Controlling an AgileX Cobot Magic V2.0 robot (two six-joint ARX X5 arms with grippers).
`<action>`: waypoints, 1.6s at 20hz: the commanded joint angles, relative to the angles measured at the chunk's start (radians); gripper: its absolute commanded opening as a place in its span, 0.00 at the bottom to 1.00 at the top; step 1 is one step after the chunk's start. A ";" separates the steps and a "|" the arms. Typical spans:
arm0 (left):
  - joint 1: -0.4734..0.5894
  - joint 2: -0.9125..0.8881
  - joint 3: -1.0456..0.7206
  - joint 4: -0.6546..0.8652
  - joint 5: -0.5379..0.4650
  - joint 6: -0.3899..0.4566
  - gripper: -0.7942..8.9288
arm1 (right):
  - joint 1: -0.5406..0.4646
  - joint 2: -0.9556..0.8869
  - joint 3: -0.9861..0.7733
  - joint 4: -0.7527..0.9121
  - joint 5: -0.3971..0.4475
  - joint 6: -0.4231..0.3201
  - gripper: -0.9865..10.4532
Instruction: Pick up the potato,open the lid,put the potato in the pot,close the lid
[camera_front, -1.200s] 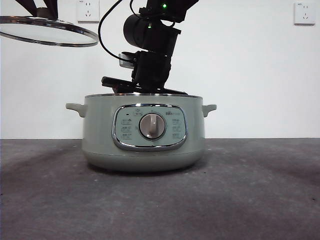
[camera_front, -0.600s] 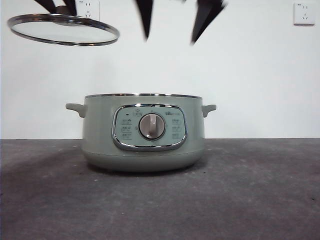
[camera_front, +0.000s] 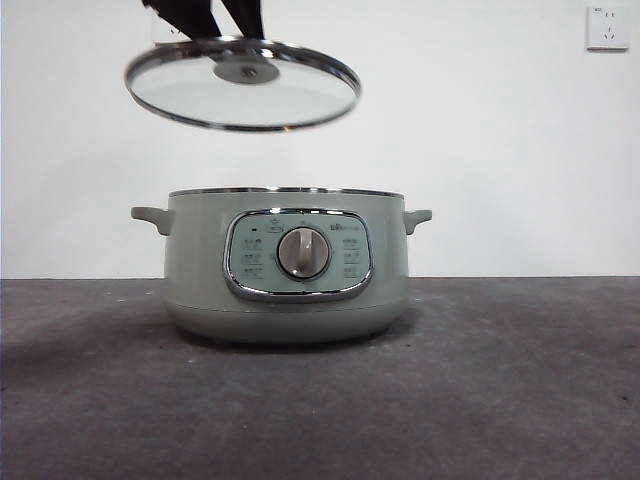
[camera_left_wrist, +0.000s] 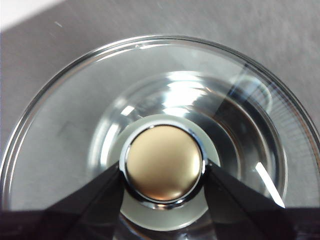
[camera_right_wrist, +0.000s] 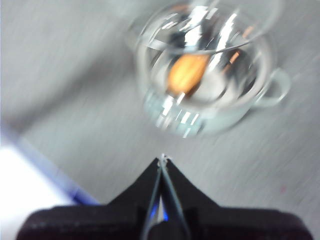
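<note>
Step in hand: closing the lid, judged from the potato already lying inside the pot.
Lid: held in the air, upper centre-left of the front view, tilted, well above the pot's rim and off to its left side; not touching the pot.
Left gripper: clamped on the lid's knob, one black jaw on each side of it; seen in the front view only as dark jaws at the top edge.
Right gripper: jaws together, holding nothing; hanging over the worktop, apart from the pot; blurred in its wrist view.
Potato: orange lump in the middle of the pot's bowl, upper centre of the right wrist view; hidden behind the pot's wall in the front view.
Pot: upright at the centre of the front view, open, dial facing the camera.
Next move calls for: carrying the lid rightward until centred over the rim, levelling it, lowering until the chrome rim seats all round, then letting go of the knob.
Surroundings: white wall with a socket at upper right.
In the way: nothing seen between lid and pot.
</note>
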 joint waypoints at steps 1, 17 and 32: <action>-0.027 -0.018 -0.055 0.014 0.002 0.008 0.07 | 0.051 -0.083 -0.145 -0.023 -0.001 0.041 0.08; -0.102 -0.014 -0.326 0.161 -0.063 -0.005 0.07 | 0.095 -0.424 -0.590 -0.023 0.089 0.167 0.08; -0.099 0.110 -0.327 0.232 -0.042 0.008 0.07 | 0.095 -0.427 -0.590 -0.023 0.090 0.186 0.08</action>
